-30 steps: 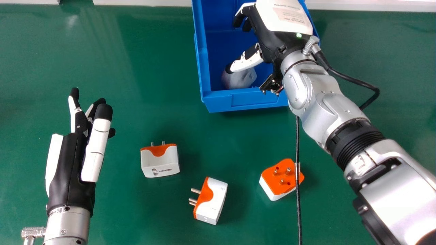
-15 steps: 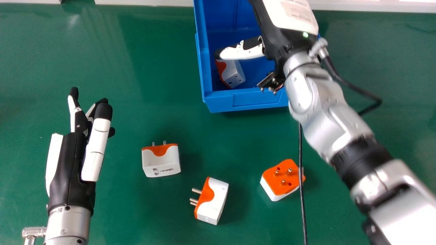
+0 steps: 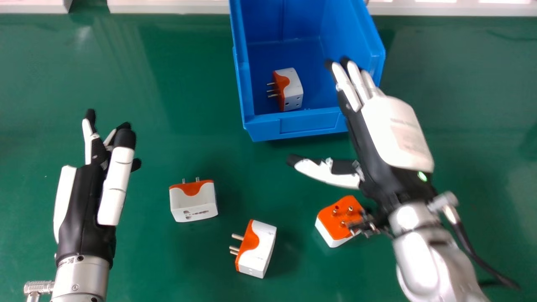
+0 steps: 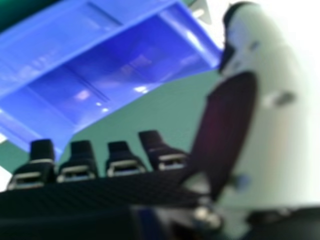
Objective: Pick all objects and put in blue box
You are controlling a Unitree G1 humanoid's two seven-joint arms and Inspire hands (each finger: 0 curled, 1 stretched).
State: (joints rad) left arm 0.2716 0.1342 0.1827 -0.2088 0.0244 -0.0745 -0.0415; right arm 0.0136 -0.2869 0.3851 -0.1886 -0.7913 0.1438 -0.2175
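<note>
In the head view, my right hand (image 3: 392, 134) is over the table at the blue box's near right corner, fingers straight and thumb spread, holding nothing. Its fingertips and thumb also show in the right hand view (image 4: 260, 130), with the blue box (image 4: 100, 65) beyond them. The blue box (image 3: 306, 121) holds one orange-and-white adapter (image 3: 293, 90) near its front left corner. Three more lie on the table: one at centre left (image 3: 193, 203), one lower at the middle (image 3: 258, 249), one (image 3: 335, 222) partly behind my right wrist. My left hand (image 3: 90, 201) stands open at the left.
The green table (image 3: 168, 138) extends around the box and adapters. A black cable (image 3: 478, 256) hangs beside my right wrist. A pale ledge (image 3: 168, 6) runs along the table's far edge.
My right hand has come out of the box, moving toward the near right. The adapter in the box, earlier partly covered by the thumb, is in full view. My left hand has stayed put.
</note>
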